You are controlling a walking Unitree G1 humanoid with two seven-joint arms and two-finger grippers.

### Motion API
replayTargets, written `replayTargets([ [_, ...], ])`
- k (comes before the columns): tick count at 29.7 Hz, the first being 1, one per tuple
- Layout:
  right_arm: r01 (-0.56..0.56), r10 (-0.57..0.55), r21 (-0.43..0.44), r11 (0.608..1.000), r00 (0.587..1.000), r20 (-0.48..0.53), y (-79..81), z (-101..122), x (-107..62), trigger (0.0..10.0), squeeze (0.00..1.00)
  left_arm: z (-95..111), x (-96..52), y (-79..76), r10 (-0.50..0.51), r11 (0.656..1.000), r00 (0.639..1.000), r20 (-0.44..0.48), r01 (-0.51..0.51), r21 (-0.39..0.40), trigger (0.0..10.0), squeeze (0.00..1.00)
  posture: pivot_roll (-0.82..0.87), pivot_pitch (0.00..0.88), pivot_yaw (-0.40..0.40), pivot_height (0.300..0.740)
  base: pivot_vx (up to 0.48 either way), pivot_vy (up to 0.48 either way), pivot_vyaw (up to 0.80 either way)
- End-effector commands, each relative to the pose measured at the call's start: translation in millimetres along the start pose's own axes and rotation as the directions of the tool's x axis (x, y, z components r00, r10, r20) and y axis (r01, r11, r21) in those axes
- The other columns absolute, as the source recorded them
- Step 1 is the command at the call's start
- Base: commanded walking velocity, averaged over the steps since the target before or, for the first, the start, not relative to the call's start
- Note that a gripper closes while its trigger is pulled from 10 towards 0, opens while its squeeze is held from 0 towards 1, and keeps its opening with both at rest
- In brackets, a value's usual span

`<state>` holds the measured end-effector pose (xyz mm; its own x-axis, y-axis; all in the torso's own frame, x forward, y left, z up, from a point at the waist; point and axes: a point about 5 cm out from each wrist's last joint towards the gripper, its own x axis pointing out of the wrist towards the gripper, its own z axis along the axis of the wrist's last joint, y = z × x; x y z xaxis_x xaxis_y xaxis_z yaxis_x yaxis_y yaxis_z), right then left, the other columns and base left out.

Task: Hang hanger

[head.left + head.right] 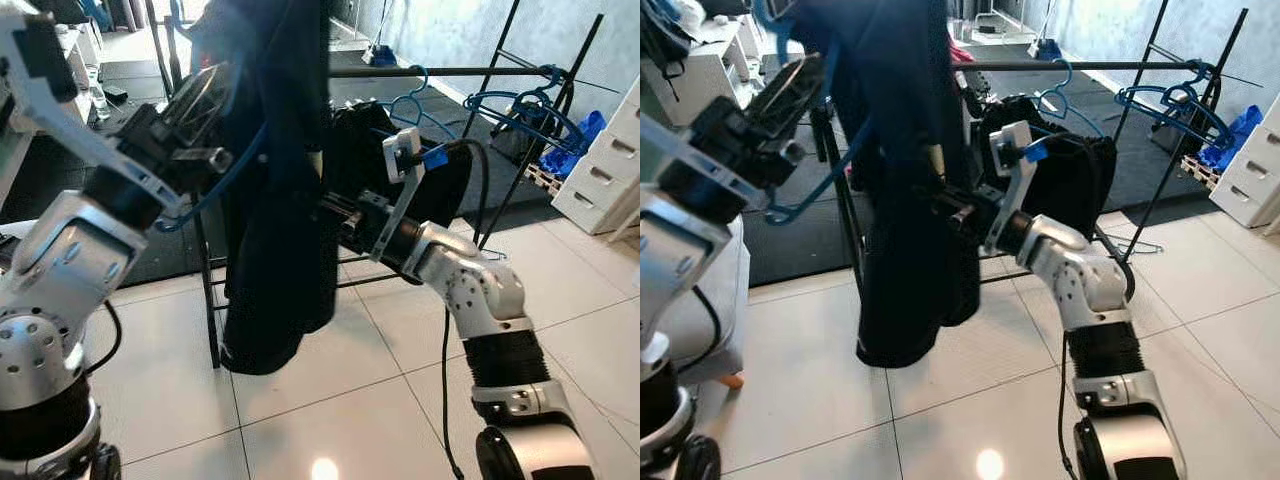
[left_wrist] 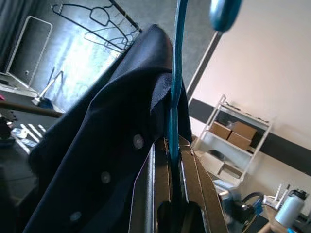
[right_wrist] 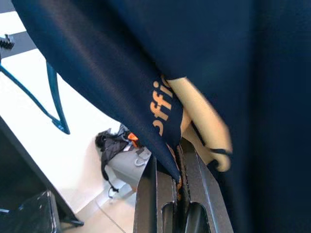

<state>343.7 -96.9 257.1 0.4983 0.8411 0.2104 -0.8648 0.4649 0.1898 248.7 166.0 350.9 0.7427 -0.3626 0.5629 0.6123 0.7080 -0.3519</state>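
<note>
A dark navy garment (image 1: 275, 200) hangs on a blue hanger (image 1: 215, 185) in front of the black clothes rail (image 1: 440, 72). My left gripper (image 1: 205, 110) is raised at the upper left, shut on the blue hanger (image 2: 173, 121) with the wire running between its fingers. My right gripper (image 1: 335, 215) reaches in from the right at mid height and is shut on the navy garment (image 3: 160, 73), pinching a fold with orange lettering. The hanger's hook is above the frame in the eye views.
Several empty blue hangers (image 1: 520, 105) hang on the rail's right end. A black garment hangs on the rail behind my right arm. White drawers (image 1: 605, 170) stand at the far right. A black rack post (image 1: 205, 290) stands on the white tiled floor.
</note>
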Motion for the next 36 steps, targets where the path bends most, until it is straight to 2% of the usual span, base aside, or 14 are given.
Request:
replayTargets([
  [1, 0.023, -0.023, -0.025, 0.999, 0.999, 0.035, -6.0, 12.8, -4.8, 0.0, 0.00, 3.9, -6.3, 6.7, 0.006, 0.998, 1.000, -0.027, -0.004, 0.062, 0.0, 0.00, -0.04, 0.063, -0.050, 0.740, 0.000, 0.000, 0.00],
  [4, 0.034, -0.033, -0.036, 0.999, 0.998, 0.049, -8.6, 19.3, -7.6, 0.0, 0.00, 2.1, -10.0, 12.9, 0.028, 0.993, 0.998, -0.065, -0.020, 0.120, 0.2, 0.00, -0.04, 0.062, -0.050, 0.740, 0.000, 0.000, 0.00],
  [7, 0.062, -0.053, -0.070, 0.996, 0.992, 0.114, -14.7, 45.0, -16.0, 0.0, 0.00, -32.3, -35.0, 42.0, 0.170, 0.871, 0.911, -0.375, 0.039, 0.489, 2.3, 0.00, -0.05, 0.061, -0.049, 0.740, 0.000, 0.000, 0.00],
  [11, 0.067, -0.057, -0.073, 0.995, 0.990, 0.129, -15.8, 49.8, -17.6, 0.0, 0.00, -40.2, -42.8, 48.0, 0.200, 0.840, 0.877, -0.437, 0.077, 0.538, 2.3, 0.00, -0.05, 0.061, -0.049, 0.740, 0.000, 0.000, 0.00],
  [13, 0.080, -0.069, -0.075, 0.994, 0.986, 0.149, -18.9, 56.2, -21.0, 0.0, 0.00, -49.3, -55.2, 56.0, 0.240, 0.791, 0.820, -0.519, 0.144, 0.594, 3.9, 0.00, -0.05, 0.060, -0.048, 0.740, 0.000, 0.000, 0.00],
  [15, 0.125, -0.111, -0.073, 0.989, 0.979, 0.173, -27.5, 63.1, -28.7, 0.0, 0.00, -65.7, -92.3, 71.9, 0.333, 0.692, 0.632, -0.700, 0.341, 0.637, 4.4, 0.00, -0.04, 0.060, -0.051, 0.740, 0.000, 0.000, 0.00],
  [17, 0.132, -0.119, -0.071, 0.989, 0.978, 0.172, -28.9, 62.2, -29.5, 0.0, 0.00, -66.7, -97.2, 72.5, 0.338, 0.688, 0.606, -0.720, 0.363, 0.628, 4.4, 0.00, -0.04, 0.060, -0.051, 0.740, 0.000, 0.000, 0.00],
  [23, 0.158, -0.147, -0.076, 0.985, 0.980, 0.136, -32.1, 53.9, -29.3, 0.0, 0.00, -60.8, -102.8, 58.8, 0.232, 0.752, 0.599, -0.767, 0.389, 0.531, 5.8, 0.00, -0.04, 0.061, -0.052, 0.740, 0.000, 0.000, 0.00],
  [26, 0.253, -0.277, -0.149, 0.956, 0.945, -0.174, -44.9, 0.2, -31.1, 0.0, 0.00, -20.7, -113.0, 51.3, 0.039, 0.841, 0.707, -0.706, 0.358, 0.405, 10.0, 0.00, -0.04, 0.060, -0.052, 0.740, 0.000, 0.000, 0.00],
  [30, 0.334, -0.383, -0.197, 0.922, 0.865, -0.325, -54.8, -34.4, -41.8, 0.0, 0.00, -7.6, -123.7, 85.7, 0.196, 0.852, 0.774, -0.602, 0.169, 0.495, 10.0, 0.00, -0.03, 0.060, -0.049, 0.740, 0.000, 0.000, 0.00],
  [31, 0.382, -0.428, -0.196, 0.903, 0.832, -0.352, -59.6, -45.8, -50.2, 2.9, 0.00, -10.9, -138.5, 104.3, 0.296, 0.844, 0.743, -0.600, 0.091, 0.529, 10.0, 0.00, -0.03, 0.066, -0.046, 0.740, 0.000, 0.000, 0.00],
  [33, 0.414, -0.458, -0.195, 0.889, 0.809, -0.369, -62.7, -53.3, -56.1, 2.9, 0.00, -13.4, -150.4, 116.0, 0.361, 0.832, 0.712, -0.602, 0.045, 0.553, 10.0, 0.00, -0.03, 0.066, -0.046, 0.740, 0.000, 0.000, 0.00],
  [34, 0.427, -0.465, -0.184, 0.885, 0.802, -0.374, -62.5, -59.0, -61.3, 10.0, 0.00, -20.0, -167.4, 131.5, 0.468, 0.810, 0.659, -0.589, -0.053, 0.584, 10.0, 0.00, -0.04, 0.072, -0.042, 0.740, 0.000, 0.000, 0.00],
  [36, 0.430, -0.462, -0.172, 0.886, 0.803, -0.375, -61.0, -63.6, -65.6, 10.0, 0.00, -27.6, -185.0, 144.9, 0.569, 0.774, 0.593, -0.569, -0.154, 0.614, 10.0, 0.00, -0.04, 0.073, -0.043, 0.740, 0.000, 0.000, 0.00],
])
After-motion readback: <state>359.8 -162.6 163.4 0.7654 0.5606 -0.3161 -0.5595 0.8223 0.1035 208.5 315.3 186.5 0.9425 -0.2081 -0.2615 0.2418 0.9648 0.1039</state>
